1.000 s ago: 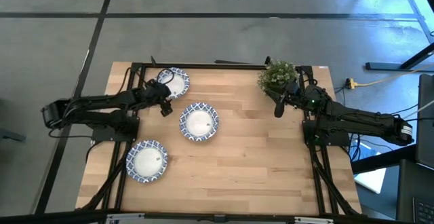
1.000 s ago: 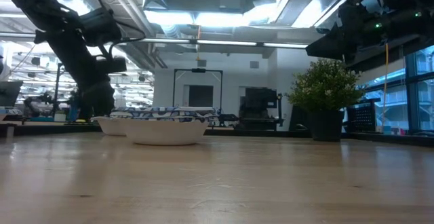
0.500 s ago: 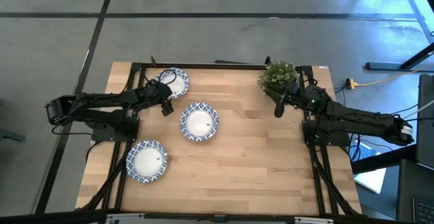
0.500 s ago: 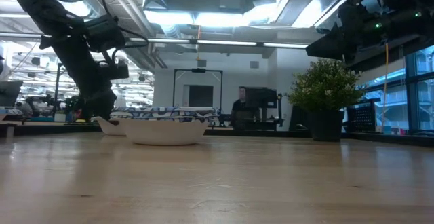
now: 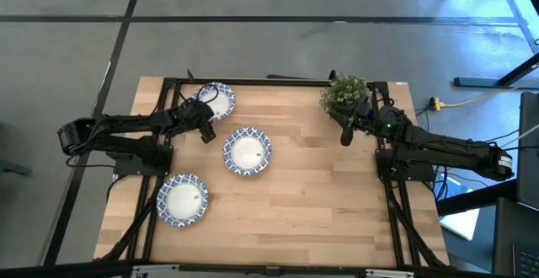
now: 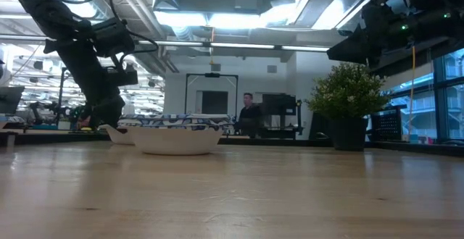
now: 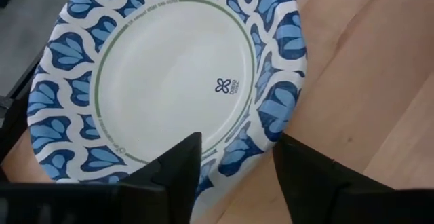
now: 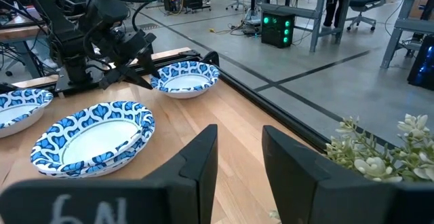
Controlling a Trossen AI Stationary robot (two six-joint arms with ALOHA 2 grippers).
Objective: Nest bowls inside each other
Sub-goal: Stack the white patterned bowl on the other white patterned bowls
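Observation:
Three blue-and-white patterned bowls rest on their bases on the wooden table: a far-left bowl (image 5: 219, 101), a middle bowl (image 5: 247, 151) and a near-left bowl (image 5: 183, 200). My left gripper (image 5: 204, 116) slants down at the far-left bowl (image 7: 169, 75), open. One finger (image 7: 180, 166) is over the white inside and the other (image 7: 298, 173) is outside the rim. My right gripper (image 8: 237, 163) hangs open with nothing between its fingers, above the table beside the potted plant (image 5: 344, 94). My left gripper straddles the far-left bowl's patterned rim (image 7: 237, 153) on the side nearest the arm, coming from above at a slant. Whether either finger touches the rim, I cannot tell. The bowl sits flat on the table.
The potted plant (image 6: 348, 101) stands at the far right corner. Black frame rails (image 5: 253, 80) run along the table's far edge and sides. Bare wood (image 5: 320, 202) fills the near right half. A person (image 6: 248, 112) stands in the room beyond.
In the room beyond the table a person has come into the low view and stepped a little leftward.

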